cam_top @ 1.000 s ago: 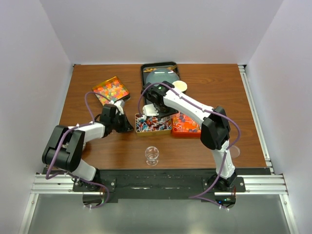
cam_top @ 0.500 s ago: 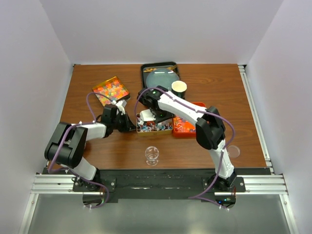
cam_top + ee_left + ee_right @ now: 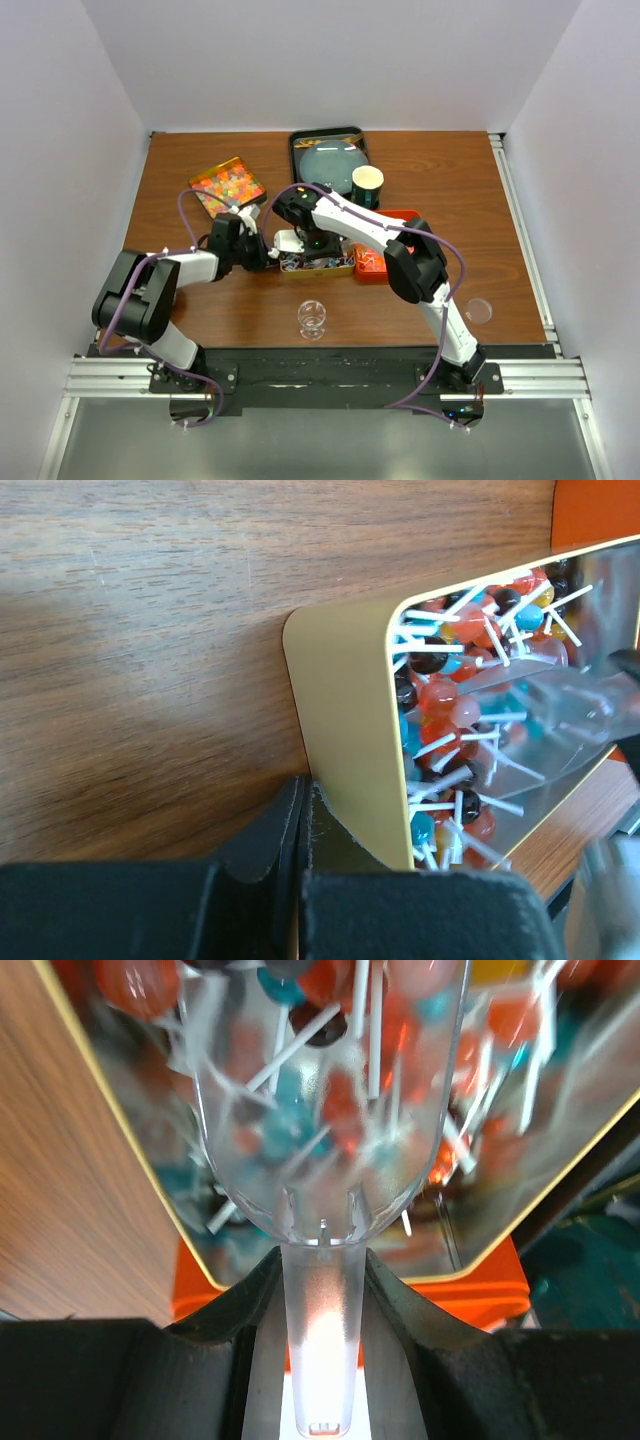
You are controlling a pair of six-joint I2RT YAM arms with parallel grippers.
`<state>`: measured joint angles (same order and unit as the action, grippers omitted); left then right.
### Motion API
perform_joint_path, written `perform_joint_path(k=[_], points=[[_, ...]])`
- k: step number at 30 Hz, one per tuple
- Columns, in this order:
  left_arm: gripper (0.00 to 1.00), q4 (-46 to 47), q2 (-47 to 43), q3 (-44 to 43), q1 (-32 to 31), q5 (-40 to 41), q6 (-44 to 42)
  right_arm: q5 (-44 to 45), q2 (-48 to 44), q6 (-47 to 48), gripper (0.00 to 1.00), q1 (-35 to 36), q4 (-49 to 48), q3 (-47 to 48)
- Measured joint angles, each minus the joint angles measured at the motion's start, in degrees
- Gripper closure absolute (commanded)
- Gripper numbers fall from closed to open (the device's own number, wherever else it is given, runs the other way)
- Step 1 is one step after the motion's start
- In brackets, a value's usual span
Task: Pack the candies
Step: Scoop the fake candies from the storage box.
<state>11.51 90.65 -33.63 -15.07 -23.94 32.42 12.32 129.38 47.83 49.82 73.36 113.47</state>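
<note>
The candies here are small lollipops [image 3: 450,700] with white sticks, filling a gold tin [image 3: 318,262] at the table's middle. My right gripper [image 3: 322,1260] is shut on the handle of a clear plastic scoop [image 3: 325,1110]. The scoop's bowl lies tipped down among the lollipops near the tin's left end. My left gripper [image 3: 303,790] is shut, its tips pressed against the outside of the gold tin's [image 3: 340,700] left end wall. A second tin of multicoloured jelly candies [image 3: 228,185] lies at the back left. A green cup [image 3: 367,182] stands upright behind the tins.
An orange tin [image 3: 378,262] touches the gold tin's right end. A black tray [image 3: 328,152] lies at the back centre. A small clear glass cup [image 3: 313,318] stands near the front edge, and a clear round lid [image 3: 478,310] lies at the front right.
My right arm has come down and a little left with the scoop, over the gold tin's right part, uncovering more of the green cup. The left gripper has stayed at the tin's end.
</note>
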Motion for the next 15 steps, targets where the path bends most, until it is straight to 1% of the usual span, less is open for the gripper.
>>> perform_joint_path(k=[3, 9, 11, 12, 14, 15], points=[[1.00, -1.9, 0.2, -1.1, 0.0, 0.2, -0.1, -2.8, -0.3, -1.4, 1.00, 0.0, -3.1, -1.3], [1.00, -9.7, 0.2, -6.1, 0.9, 1.0, -2.1, -6.9, -4.7, -3.0, 1.00, -0.7, -10.3, -9.4], [0.92, -12.5, -0.2, -8.3, 1.2, 1.9, -3.4, -7.7, -5.8, -3.3, 1.00, -0.8, -12.2, -11.3], [0.85, -13.7, -0.4, -9.2, 1.3, 2.4, -4.0, -8.1, -6.5, -3.5, 1.00, -0.8, -13.3, -12.4], [0.76, -17.0, -1.2, -11.1, 1.6, 3.6, -5.8, -9.3, -7.9, -3.8, 1.00, -1.1, -15.4, -14.4], [0.69, -18.3, -1.8, -11.8, 1.8, 4.0, -6.7, -9.9, -8.7, -3.9, 1.00, -1.4, -16.6, -15.6]])
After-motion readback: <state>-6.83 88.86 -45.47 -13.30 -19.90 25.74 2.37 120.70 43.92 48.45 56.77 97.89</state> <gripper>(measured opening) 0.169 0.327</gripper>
